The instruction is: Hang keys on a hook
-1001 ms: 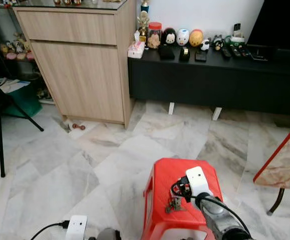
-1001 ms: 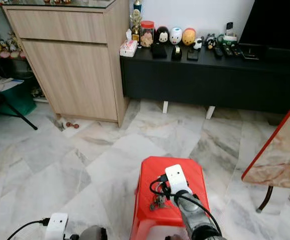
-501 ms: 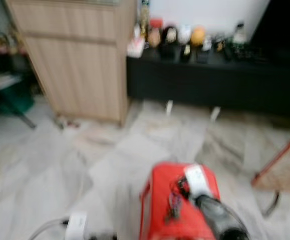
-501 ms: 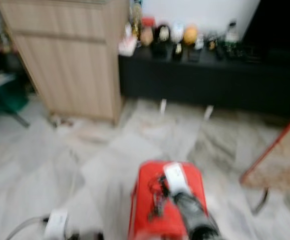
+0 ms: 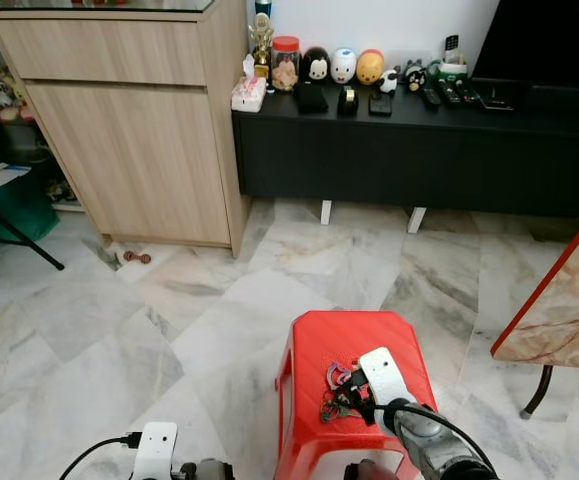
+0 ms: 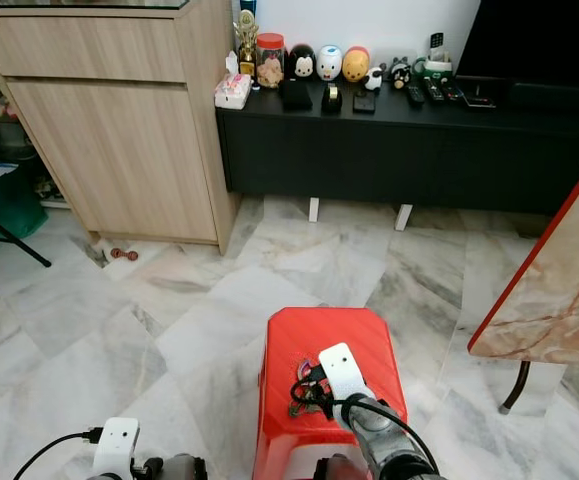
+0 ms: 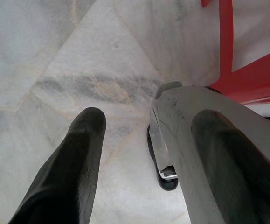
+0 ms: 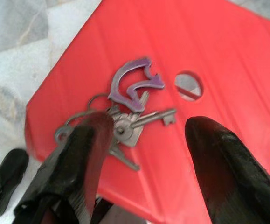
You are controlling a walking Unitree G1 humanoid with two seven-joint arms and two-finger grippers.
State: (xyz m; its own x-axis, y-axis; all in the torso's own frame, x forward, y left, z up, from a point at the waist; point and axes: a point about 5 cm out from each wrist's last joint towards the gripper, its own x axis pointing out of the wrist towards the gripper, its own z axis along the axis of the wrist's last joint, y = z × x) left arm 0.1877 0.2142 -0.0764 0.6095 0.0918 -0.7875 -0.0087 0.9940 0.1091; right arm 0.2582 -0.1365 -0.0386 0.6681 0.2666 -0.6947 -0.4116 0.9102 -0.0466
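Left end effector (image 7: pixel 139 154): hangs low at the robot's side over the floor, fingers spread apart, nothing between them. Idle.

Right end effector (image 8: pixel 148 154): poised over the stool, fingers released and well apart. One finger (image 8: pixel 86 154) overlaps the rings at the edge of the bunch; I can't tell whether it touches them. The other finger stands off over bare red plastic. Nothing is grasped.

Keys (image 8: pixel 125 123): a small bunch lying flat on top of the red stool (image 5: pixel 314 345), near the seat's near-left edge, with a purple clip (image 8: pixel 134 86) on the far side of the bunch and a round hole in the seat just beyond it.

Risk, grip: the keys lie flat on ribbed plastic, so I'd guess the fingers could close on one thin ring and have the bunch swing or slip out on the lift.

Risk, push: a finger coming down off-centre might shove the bunch towards the stool's near edge and off onto the floor.

Risk, stool: it looks light; a hard press could tip or slide it on the marble.

Risk, hook: I see no hook from here. Past the stool stand a wooden cabinet (image 5: pixel 139 120) and a black counter (image 5: pixel 389 140) with figurines, so the robot must carry the keys while walking, and a loose hold could drop them.
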